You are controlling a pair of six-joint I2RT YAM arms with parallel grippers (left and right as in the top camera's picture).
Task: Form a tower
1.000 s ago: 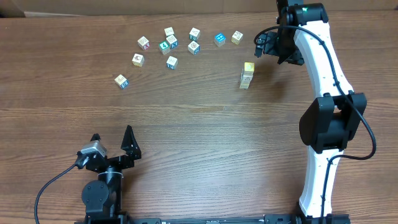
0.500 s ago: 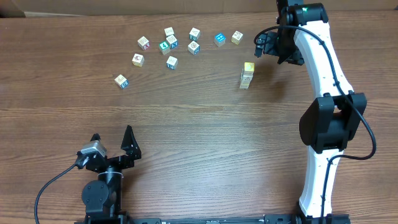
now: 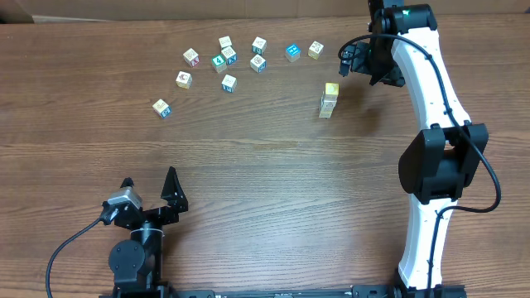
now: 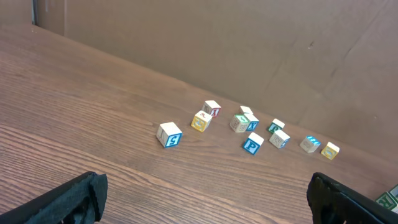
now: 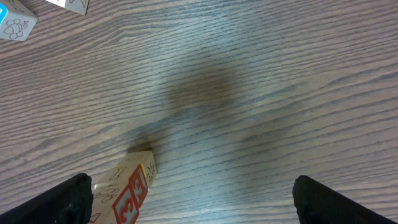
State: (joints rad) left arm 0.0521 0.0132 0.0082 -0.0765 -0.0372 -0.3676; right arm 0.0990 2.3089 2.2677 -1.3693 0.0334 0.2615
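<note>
The tower point(image 3: 330, 100) is a narrow stack of pale printed cubes with a plain yellow cube point(image 3: 331, 88) on top, standing at the right rear of the table. My right gripper point(image 3: 353, 61) hangs open just behind and to the right of it, not touching. In the right wrist view the tower point(image 5: 127, 186) shows at the lower left, close to the left fingertip point(image 5: 69, 200), with bare table between the jaws of the gripper point(image 5: 199, 205). My left gripper point(image 3: 149, 185) rests open at the front left, far from the cubes; its wrist view shows the gripper point(image 4: 205, 208) holding nothing.
Several loose picture cubes lie scattered at the rear left, from one cube point(image 3: 161, 108) across to another point(image 3: 315, 50); a blue-faced cube point(image 3: 292, 53) sits near the right gripper. In the left wrist view the nearest is a blue-lettered cube point(image 4: 169, 134). A brown wall point(image 4: 249, 50) backs the table.
</note>
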